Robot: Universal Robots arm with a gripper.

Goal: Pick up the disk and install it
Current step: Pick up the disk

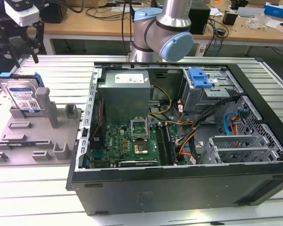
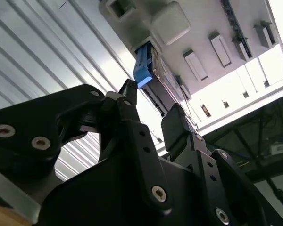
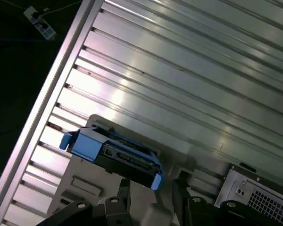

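Note:
The disk stands on edge in a grey holder at the exterior view's left, its white-and-blue label facing the camera and a blue rail around it. My gripper hangs just above it, apart from it. In both wrist views the disk lies beyond the fingertips. The gripper is open, with nothing between its black fingers.
An open computer case lies to the right of the holder, with a grey power-supply box, a motherboard and a metal drive cage with a blue latch. The arm's base stands behind the case. The ribbed metal tabletop surrounds everything.

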